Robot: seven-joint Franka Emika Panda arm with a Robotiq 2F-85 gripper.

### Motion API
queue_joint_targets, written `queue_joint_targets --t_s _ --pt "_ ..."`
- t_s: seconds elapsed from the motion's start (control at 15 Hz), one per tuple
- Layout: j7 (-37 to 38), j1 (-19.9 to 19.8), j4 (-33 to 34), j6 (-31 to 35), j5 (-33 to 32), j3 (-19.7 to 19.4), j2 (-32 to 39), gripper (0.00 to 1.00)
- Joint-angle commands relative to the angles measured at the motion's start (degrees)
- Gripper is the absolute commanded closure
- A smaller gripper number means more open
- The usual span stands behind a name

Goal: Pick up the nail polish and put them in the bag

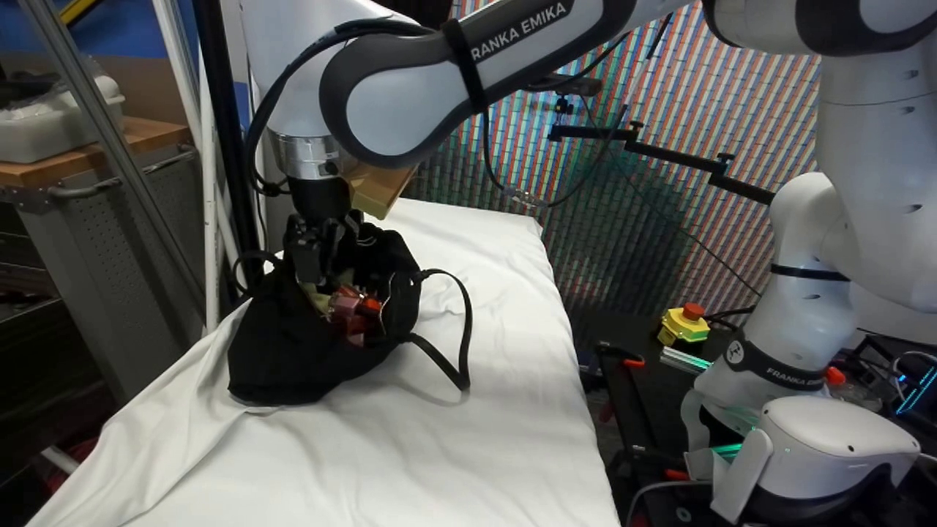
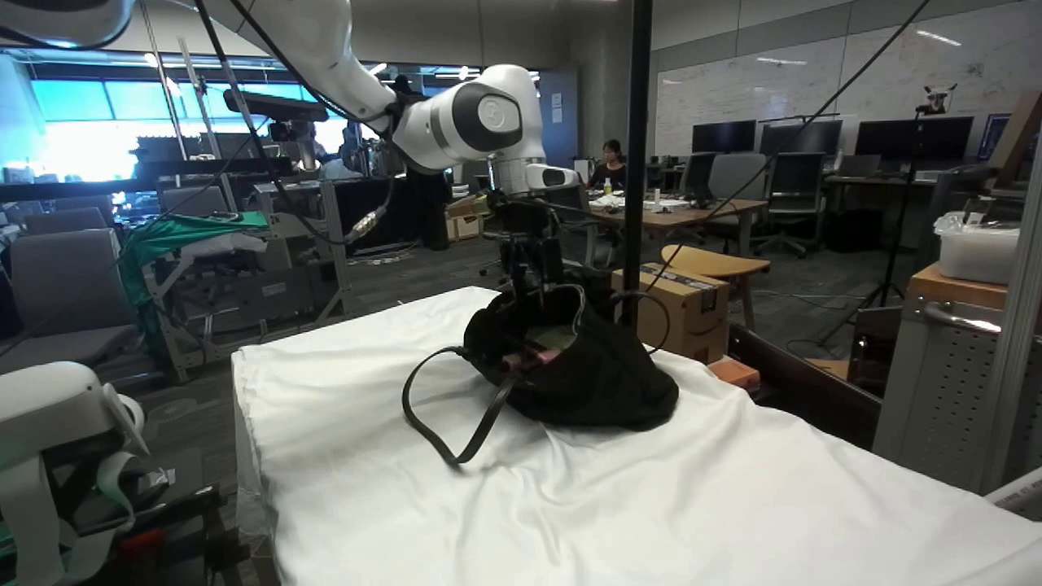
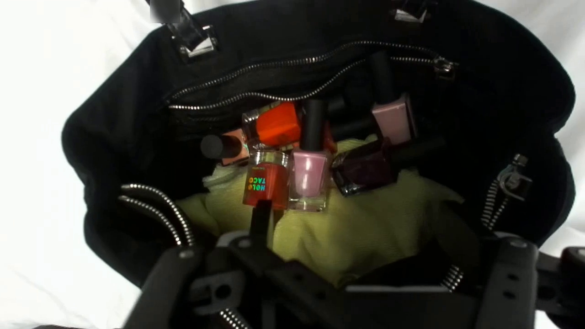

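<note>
The black bag [image 1: 285, 359] stands open on the white cloth; it also shows in an exterior view [image 2: 602, 382] and in the wrist view [image 3: 109, 119]. Several nail polish bottles lie inside it on yellow-green padding: a red one [image 3: 269, 180], a pink one [image 3: 309, 173], an orange one [image 3: 279, 125], a dark purple one [image 3: 363, 169], a pale pink one [image 3: 392, 121] and a coral one [image 3: 236, 148]. My gripper [image 3: 374, 244] points down at the bag's mouth, open, with no bottle between its fingers. In both exterior views it [image 1: 316, 252] is at the bag's rim [image 2: 531, 281].
The white-covered table [image 1: 476, 454] carries the bag, and a looped handle [image 1: 465, 329] lies on the cloth beside it. A dark upright pole [image 2: 639, 163] and a cardboard box [image 2: 684, 309] stand behind. A grey cabinet [image 1: 124, 263] stands close to the table.
</note>
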Motion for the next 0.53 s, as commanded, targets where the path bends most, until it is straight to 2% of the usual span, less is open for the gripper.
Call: queue_joint_targets --t_s 0.0,0.47 --pt "-2.39 0.20 -4.98 -5.36 -0.77 0.94 -6.52 0.00" --pt "-8.96 -0.16 -15.47 -19.02 0.85 5.62 -20.91 0.00"
